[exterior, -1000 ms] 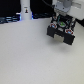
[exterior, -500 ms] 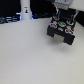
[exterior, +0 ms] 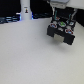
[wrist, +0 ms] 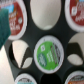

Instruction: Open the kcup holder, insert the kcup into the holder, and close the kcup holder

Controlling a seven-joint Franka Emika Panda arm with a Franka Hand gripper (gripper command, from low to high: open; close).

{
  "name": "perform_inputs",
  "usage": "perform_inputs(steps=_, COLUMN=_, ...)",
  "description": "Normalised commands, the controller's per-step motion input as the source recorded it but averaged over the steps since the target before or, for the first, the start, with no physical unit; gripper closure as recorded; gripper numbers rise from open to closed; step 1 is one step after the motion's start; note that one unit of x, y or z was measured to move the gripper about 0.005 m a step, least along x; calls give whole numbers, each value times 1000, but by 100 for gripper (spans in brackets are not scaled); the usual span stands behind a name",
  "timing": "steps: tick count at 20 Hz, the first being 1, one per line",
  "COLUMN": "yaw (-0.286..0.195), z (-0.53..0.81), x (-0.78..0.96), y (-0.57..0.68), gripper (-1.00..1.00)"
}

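Note:
The kcup holder (exterior: 61,31), a black rack with round openings for kcups, stands at the back on the exterior view's right. My gripper (exterior: 61,17) hangs right above it, and its two teal-padded fingers are spread apart. A green-topped kcup (exterior: 61,23) shows on top of the rack, under the gripper. In the wrist view the same green-topped kcup (wrist: 48,53) sits in a round opening of a black frame (wrist: 31,35), close below the camera. One teal fingertip shows at the left edge there.
A white bottle-like post (exterior: 25,10) stands at the back on the exterior view's left, with dark items beside it. Red-topped cups (wrist: 15,17) fill neighbouring openings of the black frame, and other openings are empty. A teal fingertip (wrist: 4,26) lies at the wrist picture's edge.

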Motion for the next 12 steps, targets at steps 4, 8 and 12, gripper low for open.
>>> perform_inputs(steps=4, yaw=31, z=105, x=647, y=-415, gripper=-100)
perform_inputs(steps=8, yaw=42, z=30, x=693, y=-348, gripper=-100)
perform_inputs(steps=12, yaw=52, z=-28, x=748, y=-194, gripper=-100)
